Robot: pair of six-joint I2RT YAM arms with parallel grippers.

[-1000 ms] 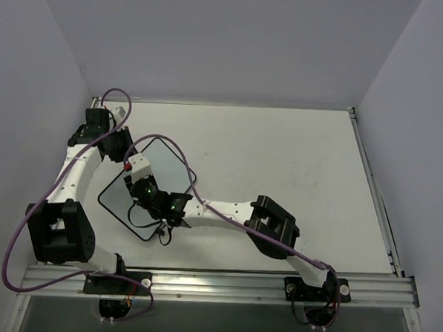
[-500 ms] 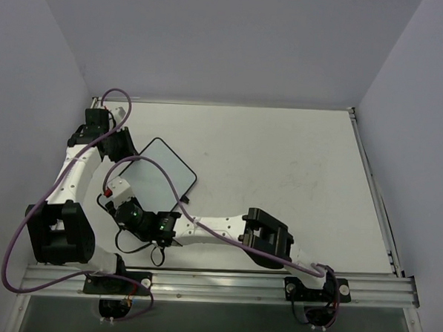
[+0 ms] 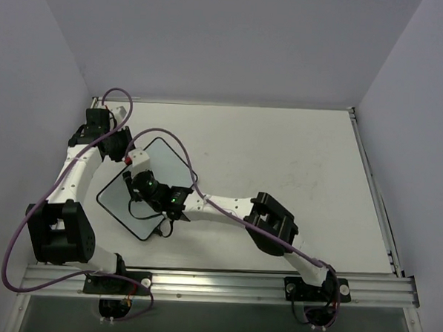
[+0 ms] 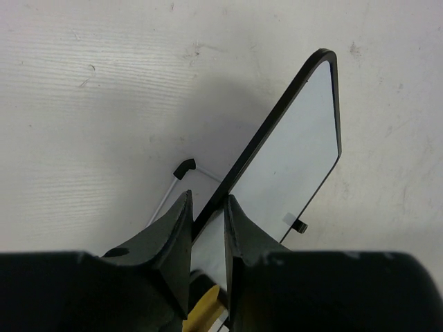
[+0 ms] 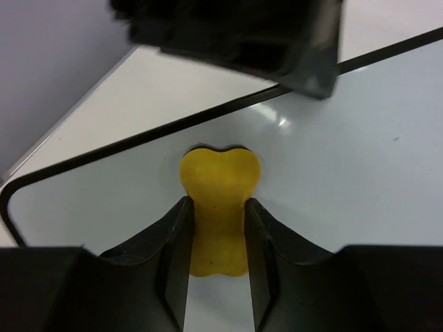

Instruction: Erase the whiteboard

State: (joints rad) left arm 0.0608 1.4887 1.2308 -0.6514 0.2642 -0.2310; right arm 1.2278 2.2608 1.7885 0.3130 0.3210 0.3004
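The whiteboard (image 3: pixel 119 201) lies turned like a diamond at the table's left, white with a thin black frame. My left gripper (image 3: pixel 122 147) is shut on its upper left frame edge; in the left wrist view the fingers (image 4: pixel 208 214) pinch the black frame, with the glossy board (image 4: pixel 294 162) stretching away. My right gripper (image 3: pixel 136 173) is over the board's upper part, shut on a small yellow eraser block (image 5: pixel 220 181). The right wrist view shows the gripper (image 5: pixel 217 211) pressing the block onto the board surface (image 5: pixel 360 159) near the frame. No writing shows.
The board's thin wire stand (image 4: pixel 181 171) and a small black foot (image 4: pixel 299 226) stick out from its edges. The left gripper's body (image 5: pixel 235 34) hangs just beyond the eraser in the right wrist view. The left wall is close to the left arm (image 3: pixel 76 166).
My right gripper with the yellow block swept down to the board's lower left corner, then back up to the upper part. The left gripper kept its hold on the frame.
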